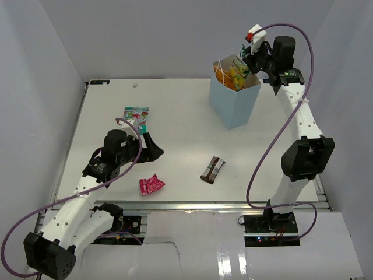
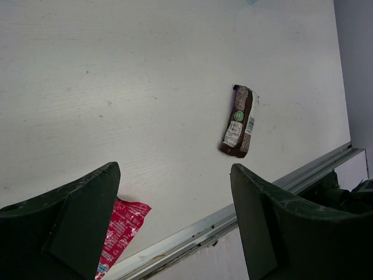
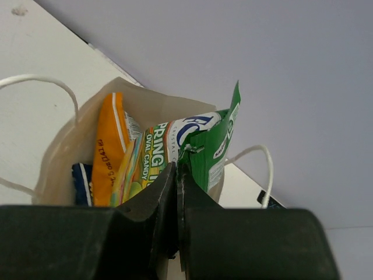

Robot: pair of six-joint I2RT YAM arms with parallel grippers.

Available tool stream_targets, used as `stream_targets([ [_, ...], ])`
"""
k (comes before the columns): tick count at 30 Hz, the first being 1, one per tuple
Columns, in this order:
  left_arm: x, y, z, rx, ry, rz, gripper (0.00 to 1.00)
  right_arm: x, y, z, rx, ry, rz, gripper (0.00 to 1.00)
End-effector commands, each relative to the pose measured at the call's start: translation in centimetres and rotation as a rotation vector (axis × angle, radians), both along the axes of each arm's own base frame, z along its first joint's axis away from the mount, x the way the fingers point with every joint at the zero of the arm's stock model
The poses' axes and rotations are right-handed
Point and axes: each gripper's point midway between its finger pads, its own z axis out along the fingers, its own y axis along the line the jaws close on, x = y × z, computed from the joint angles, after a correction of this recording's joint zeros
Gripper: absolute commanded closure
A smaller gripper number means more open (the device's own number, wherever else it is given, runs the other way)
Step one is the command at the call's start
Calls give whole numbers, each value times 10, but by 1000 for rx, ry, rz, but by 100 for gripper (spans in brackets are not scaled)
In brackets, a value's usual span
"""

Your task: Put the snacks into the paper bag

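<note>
Right end effector (image 3: 176,169) of mine is pressed together on the top edge of the yellow-green packet (image 3: 157,149). That packet stands on end inside the paper bag (image 1: 233,105) at the far right of the worktop (image 1: 186,116), long axis upright, its top poking above the rim beside the large orange chip bag (image 3: 108,151). My left end effector (image 2: 175,175) hangs spread wide and empty above the worktop, the small pink packet (image 2: 122,224) just beside one finger, the dark brown bar (image 2: 239,121) lying flat ahead, its length slanting near-to-far.

The right claw (image 1: 249,61) pinches a yellow-green packet (image 1: 238,74), with the paper bag (image 1: 233,105) just below. A pink packet (image 1: 151,185) lies near the left claw (image 1: 152,149).
</note>
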Motion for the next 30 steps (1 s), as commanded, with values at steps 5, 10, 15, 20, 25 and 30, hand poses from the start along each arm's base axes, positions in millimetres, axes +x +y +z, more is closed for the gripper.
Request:
stream_targets([
  [5,3,0,-2,8,11,7,12,-13,-9,63,-106,-245,36,92],
  [10,5,0,-2,14,14,6,12,-19,-13,84,-118,-303,41,92],
  [15,6,1,0,22,9,11,12,-15,-14,85,-178,-350,48,92],
  [20,5,5,0,36,15,24,12,-13,-12,49,-257,-323,95,92],
  [25,2,7,-2,38,24,34,12,-13,-12,11,-312,-292,130,92],
  [30,0,9,-4,40,35,45,12,-27,1,-25,-323,-204,243,90],
])
